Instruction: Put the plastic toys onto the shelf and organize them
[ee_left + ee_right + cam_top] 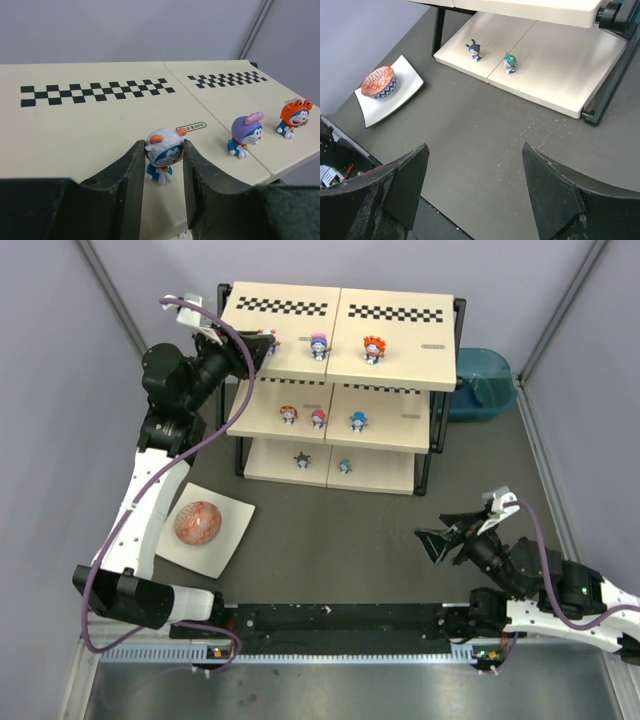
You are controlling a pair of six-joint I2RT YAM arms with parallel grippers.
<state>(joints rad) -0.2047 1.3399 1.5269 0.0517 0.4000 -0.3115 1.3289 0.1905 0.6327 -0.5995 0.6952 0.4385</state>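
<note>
Figurine, small white-hooded blue plastic toy [164, 156], stands upright between your left fingers [131, 175], pinched at the head from both sides, on the top board of the cream black-framed shelf [75, 130], left end. Your right fingers [555, 190] gape apart over the bench [470, 130], well away.

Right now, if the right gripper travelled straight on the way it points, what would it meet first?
Probably the shelf. The open right gripper points nearly level towards it, well above the tabletop. Depth is hard to judge.
</note>
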